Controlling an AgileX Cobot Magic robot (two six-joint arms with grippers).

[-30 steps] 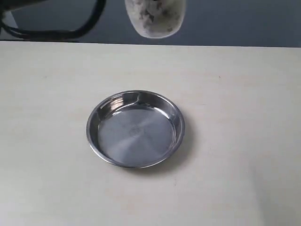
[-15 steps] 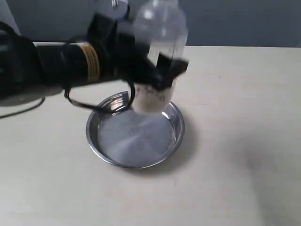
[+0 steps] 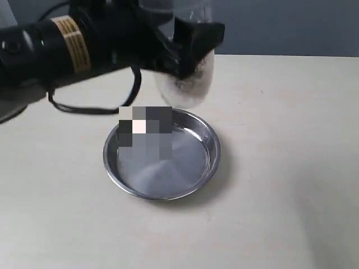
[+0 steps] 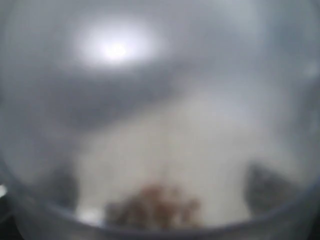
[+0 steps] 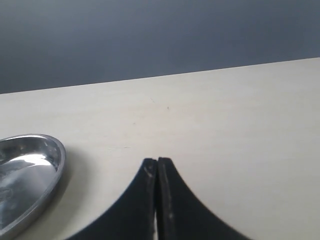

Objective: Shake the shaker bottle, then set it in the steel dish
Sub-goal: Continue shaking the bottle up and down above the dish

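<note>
The left gripper (image 3: pixel 189 46) pinches the shaker bottle (image 3: pixel 188 89), which is held in the air near the far rim of the steel dish (image 3: pixel 212 162). Brown bits (image 4: pixel 152 207) lie inside the bottle. The right gripper (image 5: pixel 157 164) is pressed together and empty, low over the worktop (image 3: pixel 280 168) beside the dish.

The right gripper (image 5: pixel 156 161) hung above a pale table (image 5: pixel 225 115), its two black fingers pressed together with their tips touching and nothing between them. Near it, the shiny steel dish (image 5: pixel 27 167) sat on the tabletop, only partly in frame and apart from the fingers. A dark grey wall (image 5: pixel 150 35) rose behind.
</note>
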